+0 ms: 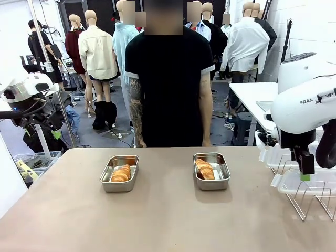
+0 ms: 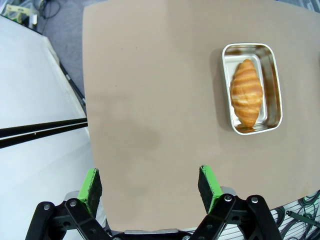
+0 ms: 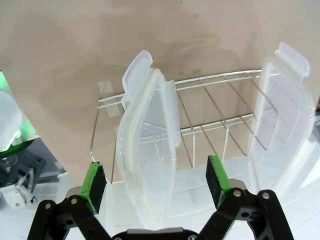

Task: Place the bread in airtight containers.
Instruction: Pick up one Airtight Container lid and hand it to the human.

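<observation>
Jaws on the right gripper are spread wide, with a clear plastic lid stood on edge between the green pads, nothing pinched yet tbh. Biggest worry: that lid looks thin and slick, so if it's squeezed off-centre it could be popped sideways or flexed. The wire rack looks light, so it might get dragged up if the lid is snagged, and the second lid just beside could be tipped. The left gripper is held spread and empty over the table. Further out, the left croissant is lying in the left steel pan and the right croissant in the right steel pan, so a lid brought down crooked could be pressed into crust instead of snapped shut. At the far edge a person is stood, arms down.
</observation>
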Motion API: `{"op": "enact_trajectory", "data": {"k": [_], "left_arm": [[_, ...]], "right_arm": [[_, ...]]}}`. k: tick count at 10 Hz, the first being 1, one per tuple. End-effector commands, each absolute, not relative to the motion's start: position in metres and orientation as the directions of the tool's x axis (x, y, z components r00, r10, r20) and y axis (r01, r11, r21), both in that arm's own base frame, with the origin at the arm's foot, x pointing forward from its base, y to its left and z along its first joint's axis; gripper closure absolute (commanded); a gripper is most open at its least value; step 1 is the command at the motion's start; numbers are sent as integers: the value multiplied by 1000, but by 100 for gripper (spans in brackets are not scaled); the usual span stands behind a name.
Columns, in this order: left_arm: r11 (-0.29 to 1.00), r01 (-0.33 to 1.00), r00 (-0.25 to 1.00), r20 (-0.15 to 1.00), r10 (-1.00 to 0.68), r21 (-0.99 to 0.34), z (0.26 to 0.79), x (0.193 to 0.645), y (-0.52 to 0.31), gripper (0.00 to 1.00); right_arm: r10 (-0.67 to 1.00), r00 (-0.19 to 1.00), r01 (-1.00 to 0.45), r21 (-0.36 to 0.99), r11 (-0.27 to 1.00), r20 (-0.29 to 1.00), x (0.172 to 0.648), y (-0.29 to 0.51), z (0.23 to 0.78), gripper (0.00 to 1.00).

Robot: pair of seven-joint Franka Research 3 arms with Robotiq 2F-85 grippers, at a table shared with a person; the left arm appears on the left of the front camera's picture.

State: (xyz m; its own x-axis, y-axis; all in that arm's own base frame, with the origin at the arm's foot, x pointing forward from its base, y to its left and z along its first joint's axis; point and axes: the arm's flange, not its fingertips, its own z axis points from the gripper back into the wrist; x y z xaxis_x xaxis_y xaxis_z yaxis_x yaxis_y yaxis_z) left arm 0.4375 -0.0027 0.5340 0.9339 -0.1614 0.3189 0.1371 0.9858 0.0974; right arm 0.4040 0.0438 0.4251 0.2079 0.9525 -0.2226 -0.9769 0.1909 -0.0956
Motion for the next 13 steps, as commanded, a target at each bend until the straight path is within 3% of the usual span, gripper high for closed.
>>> {"op": "enact_trajectory", "data": {"k": [1, 4, 9, 13], "left_arm": [[987, 134, 931, 330, -158, 94, 535, 438, -1, 0], [987, 134, 931, 330, -158, 94, 535, 438, -1, 0], [987, 134, 931, 330, -158, 94, 535, 438, -1, 0], [987, 134, 931, 330, -158, 94, 535, 438, -1, 0]], "right_arm": [[946, 211, -975, -122, 186, -246, 398, 35, 416, 0], [948, 216, -973, -131, 190, -233, 396, 28, 412, 0], [956, 205, -975, -134, 179, -212, 393, 27, 414, 97], [960, 200, -976, -127, 177, -196, 396, 27, 415, 100]]}}
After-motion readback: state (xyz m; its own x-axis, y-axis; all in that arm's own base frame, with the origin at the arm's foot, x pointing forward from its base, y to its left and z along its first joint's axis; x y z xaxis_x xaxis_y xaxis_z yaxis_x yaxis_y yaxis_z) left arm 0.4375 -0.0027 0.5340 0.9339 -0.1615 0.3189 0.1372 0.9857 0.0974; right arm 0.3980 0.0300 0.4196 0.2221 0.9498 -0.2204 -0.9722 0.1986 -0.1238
